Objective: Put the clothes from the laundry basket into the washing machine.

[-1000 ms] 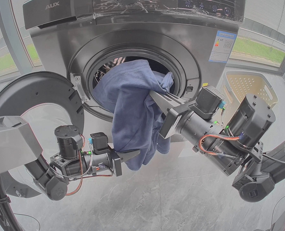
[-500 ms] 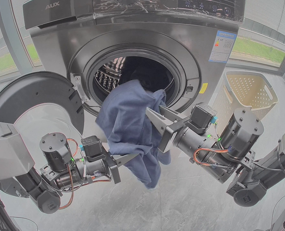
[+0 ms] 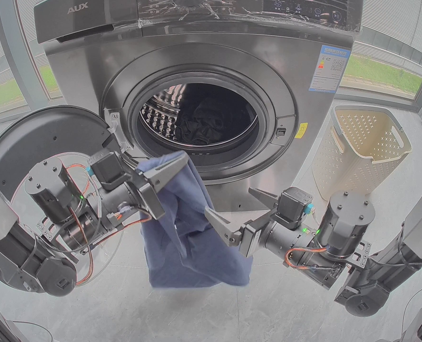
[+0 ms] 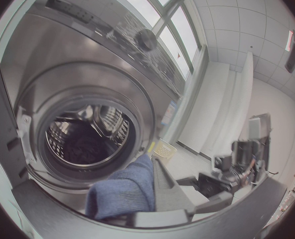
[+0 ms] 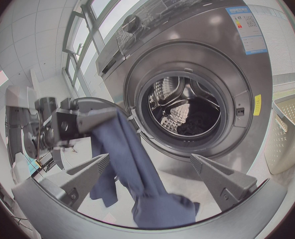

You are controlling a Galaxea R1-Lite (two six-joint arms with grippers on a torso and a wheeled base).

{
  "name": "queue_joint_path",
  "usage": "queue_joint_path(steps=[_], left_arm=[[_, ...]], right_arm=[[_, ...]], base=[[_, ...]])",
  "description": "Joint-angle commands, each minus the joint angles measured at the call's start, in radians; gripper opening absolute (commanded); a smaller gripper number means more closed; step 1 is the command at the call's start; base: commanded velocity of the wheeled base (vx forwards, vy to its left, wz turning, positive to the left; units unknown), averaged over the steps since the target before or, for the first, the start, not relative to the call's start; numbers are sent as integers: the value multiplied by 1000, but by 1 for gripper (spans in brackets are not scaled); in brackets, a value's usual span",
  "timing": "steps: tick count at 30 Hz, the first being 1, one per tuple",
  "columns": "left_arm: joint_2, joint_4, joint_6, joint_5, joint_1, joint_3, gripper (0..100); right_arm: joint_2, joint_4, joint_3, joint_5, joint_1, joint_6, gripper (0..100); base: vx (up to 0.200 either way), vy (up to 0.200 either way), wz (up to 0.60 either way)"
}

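A blue garment [image 3: 192, 243] hangs from my left gripper [image 3: 170, 167], which is shut on its upper edge just below the washing machine's open drum [image 3: 201, 115]. The cloth's lower end hangs above the floor. Dark clothes [image 3: 206, 122] lie inside the drum. My right gripper [image 3: 239, 211] stands open, low in front of the machine and right beside the hanging cloth. In the right wrist view the blue garment [image 5: 127, 153] drops between the spread fingers [image 5: 220, 176] from the left gripper [image 5: 87, 120]. In the left wrist view the blue garment [image 4: 124, 193] is bunched against the finger [image 4: 169, 186].
The machine's round door [image 3: 44, 138] stands open at the left, behind my left arm. A beige laundry basket [image 3: 363, 148] stands on the floor to the machine's right; I see nothing in it. Bare grey floor lies in front.
The garment has slipped out of the drum mouth and now hangs above the floor. My right gripper let go of it and drew back and down. My left gripper rose toward the opening, holding the cloth.
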Motion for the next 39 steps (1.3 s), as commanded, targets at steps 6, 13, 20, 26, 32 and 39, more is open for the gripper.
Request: queue_joint_path(steps=[6, 13, 20, 26, 32, 39], left_arm=[[18, -2, 0, 60, 14, -84, 0], [-10, -2, 1, 57, 11, -96, 0], [-42, -2, 0, 50, 11, -98, 0], [-56, -2, 0, 50, 10, -119, 0], [-77, -2, -2, 50, 10, -135, 0], [-94, -2, -2, 50, 4, -144, 0]], right_arm=[[13, -1, 112, 4, -2, -3, 100], [36, 10, 119, 4, -28, -6, 100], [84, 8, 105, 7, -77, -12, 100], [122, 1, 104, 25, -123, -23, 100], [165, 1, 101, 27, -140, -28, 100], [228, 1, 44, 28, -124, -29, 100]], base=[[0, 0, 0], [0, 0, 0], [0, 0, 0], [0, 0, 0], [0, 0, 0], [0, 0, 0]])
